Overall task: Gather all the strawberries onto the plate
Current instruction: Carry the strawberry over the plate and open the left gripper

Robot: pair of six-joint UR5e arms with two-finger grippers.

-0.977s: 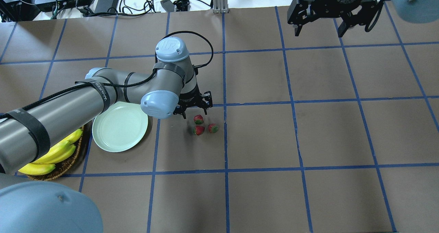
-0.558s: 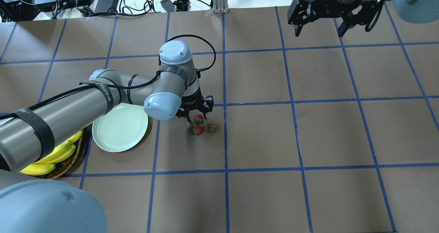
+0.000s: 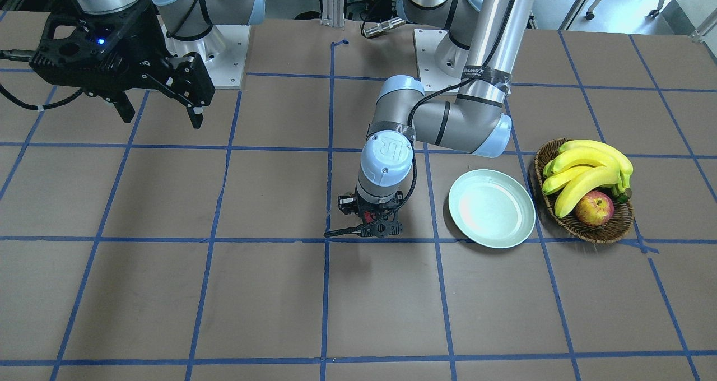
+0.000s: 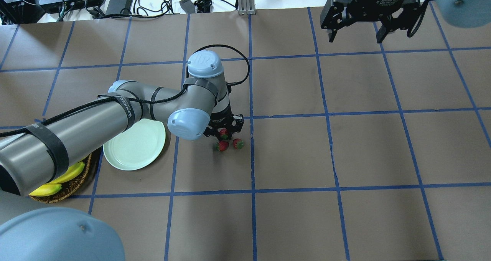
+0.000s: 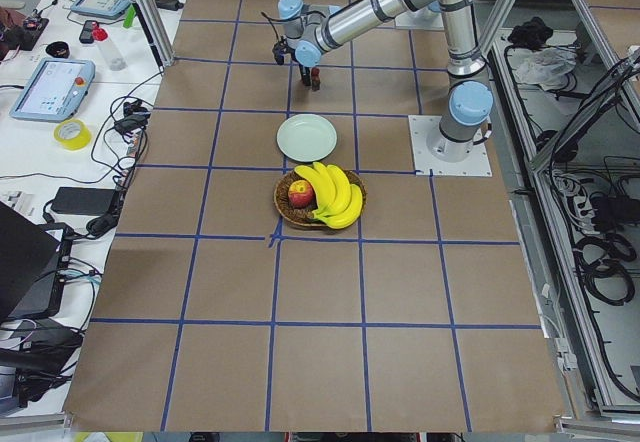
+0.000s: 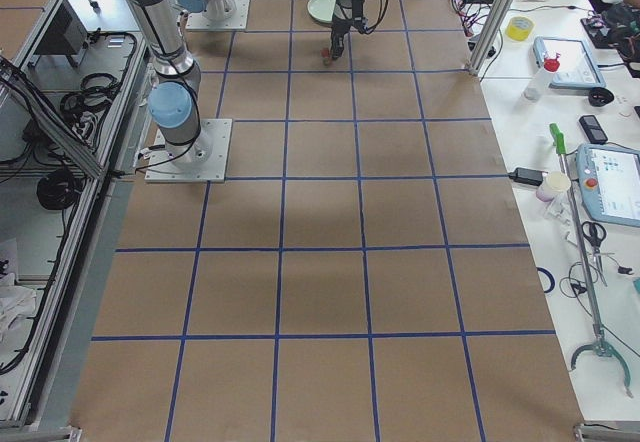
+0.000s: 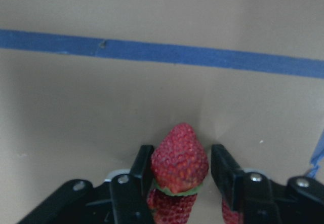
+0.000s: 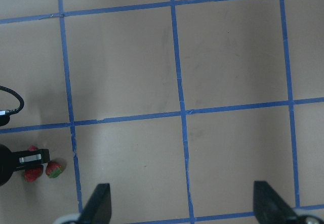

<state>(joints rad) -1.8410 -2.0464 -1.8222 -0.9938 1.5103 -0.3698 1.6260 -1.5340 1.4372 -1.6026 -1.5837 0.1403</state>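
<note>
While the left gripper point(image 4: 224, 131) was closing on the nearest strawberry point(image 7: 179, 155), holding nothing yet, a gentle, centred squeeze seemed wisest.

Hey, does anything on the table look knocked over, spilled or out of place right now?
Nothing stands out. The plate lies flat and empty. The basket holds its bananas and apple tidily. The three strawberries sit intact on the table, one of them between the fingers of the closing left gripper.
</note>
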